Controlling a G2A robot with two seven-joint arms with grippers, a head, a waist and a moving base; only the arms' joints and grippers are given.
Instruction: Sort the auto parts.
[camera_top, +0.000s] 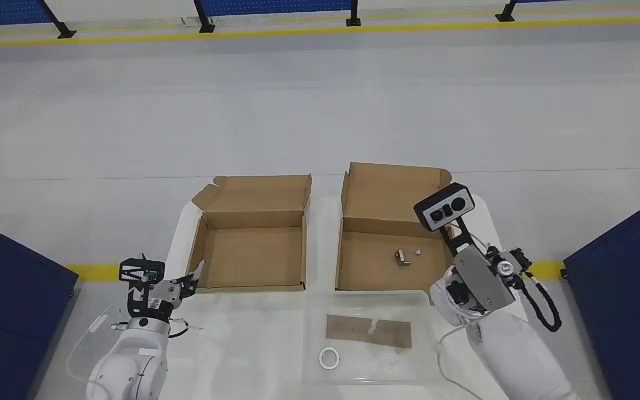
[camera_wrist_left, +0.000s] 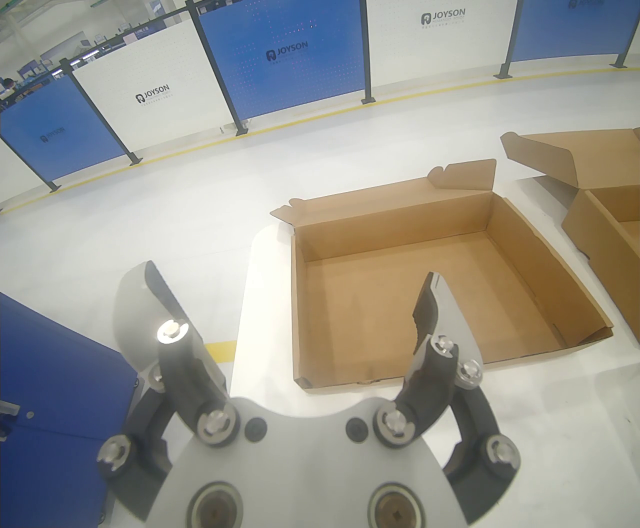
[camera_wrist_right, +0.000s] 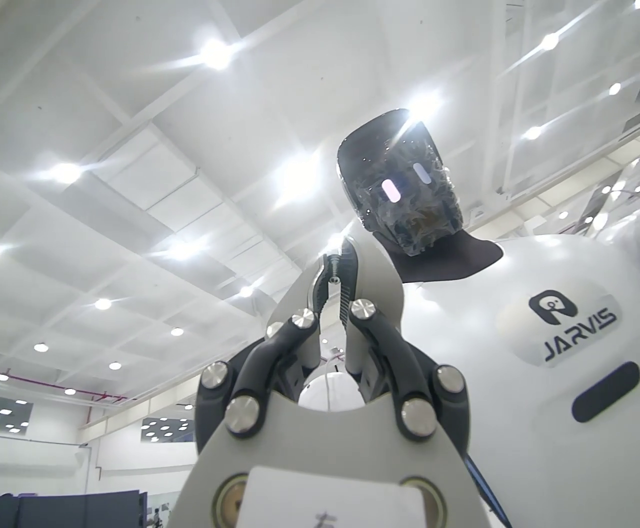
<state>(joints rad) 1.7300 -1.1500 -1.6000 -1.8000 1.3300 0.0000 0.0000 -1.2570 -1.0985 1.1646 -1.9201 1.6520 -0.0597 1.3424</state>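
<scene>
While two cardboard boxes sit open side by side on the bench (camera_top: 240, 330), we find the left box (camera_top: 250, 258) bare and the right box (camera_top: 375, 262) holding small metal parts (camera_top: 403, 256) near its middle. The left gripper (camera_wrist_left: 290, 280) hovers at the bench's left edge, jaws wide apart. The right gripper (camera_wrist_right: 334, 270) points upward by the right edge, jaws nearly together. A brown strip (camera_top: 368, 331) and a white ring (camera_top: 330, 357) lie near the near edge.

Left gripper (camera_wrist_left: 290, 277): pale grey finger shells, black ribbed pads, black links, silver screws
Right gripper (camera_wrist_right: 337, 267): grey shells, black linkage, round silver bolts
Head (camera_wrist_right: 400, 200): glossy black visor, two lit oval marks
Torso (camera_wrist_right: 550, 390): white shell, dark logo, black collar
Right arm (camera_top: 500, 345): white, black cable (camera_top: 546, 303) looped at the wrist
</scene>
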